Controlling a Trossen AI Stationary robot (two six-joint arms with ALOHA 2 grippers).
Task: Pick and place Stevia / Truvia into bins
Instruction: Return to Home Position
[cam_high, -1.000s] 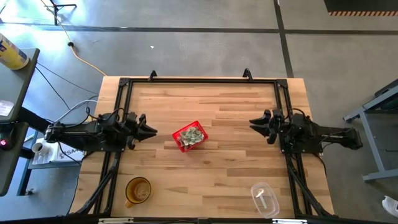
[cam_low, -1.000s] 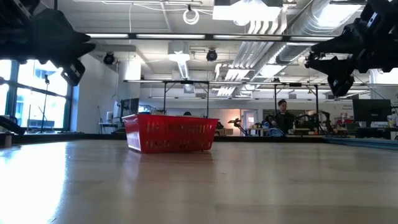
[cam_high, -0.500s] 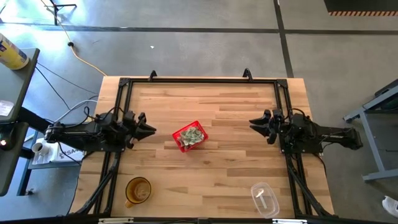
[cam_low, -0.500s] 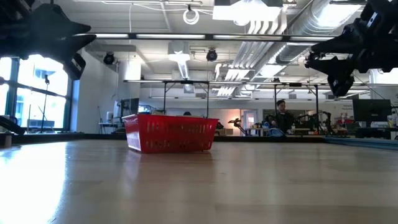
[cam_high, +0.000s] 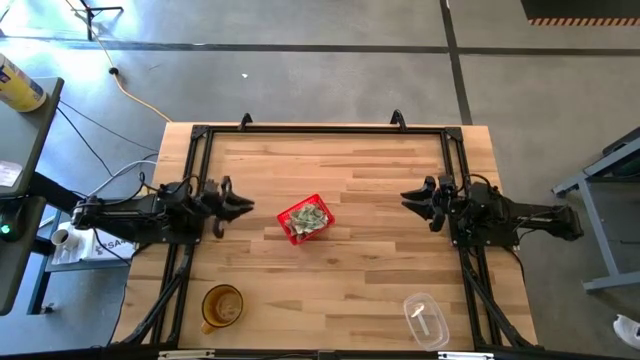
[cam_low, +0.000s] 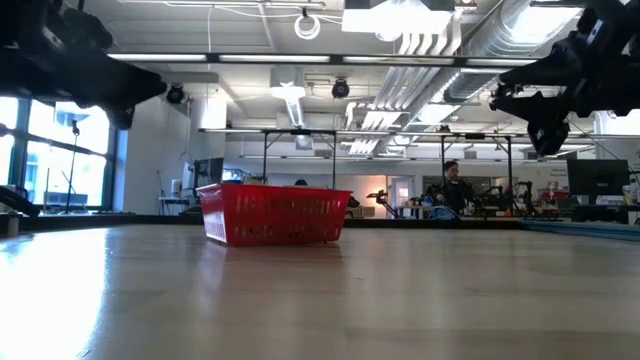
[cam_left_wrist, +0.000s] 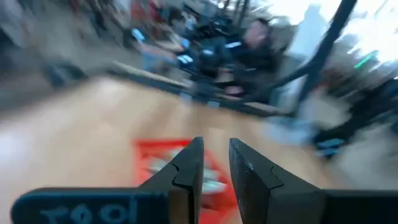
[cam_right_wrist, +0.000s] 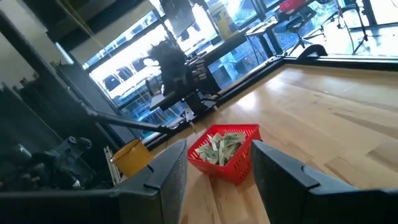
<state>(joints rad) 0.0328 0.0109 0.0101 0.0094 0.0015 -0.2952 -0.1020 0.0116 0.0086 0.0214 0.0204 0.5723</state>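
Note:
The red basket (cam_high: 286, 221) stands on the middle of the table, its slotted wall (cam_low: 275, 218) facing the low view. Pale green and white packets (cam_high: 309, 216) lie heaped inside it, and they also show in the right wrist view (cam_right_wrist: 221, 148). I see no packets on the table. My left gripper (cam_high: 244, 206) hovers above the table just left of the basket, open by a narrow gap (cam_left_wrist: 216, 155), pointing at it. My right gripper (cam_high: 405, 198) hovers farther off on the basket's right, open (cam_right_wrist: 219, 149) and empty.
An amber cup (cam_high: 222, 307) stands near the table's near left corner. A clear cup (cam_high: 426, 320) lies on its side near the near right corner. A black frame (cam_high: 320, 129) runs along the table's far and side edges. Bare wood surrounds the basket.
My left gripper has rolled about its wrist while staying left of the basket; its outline differs in the high and low views, and its wrist view is blurred. The right arm, the basket and the packets have kept still.

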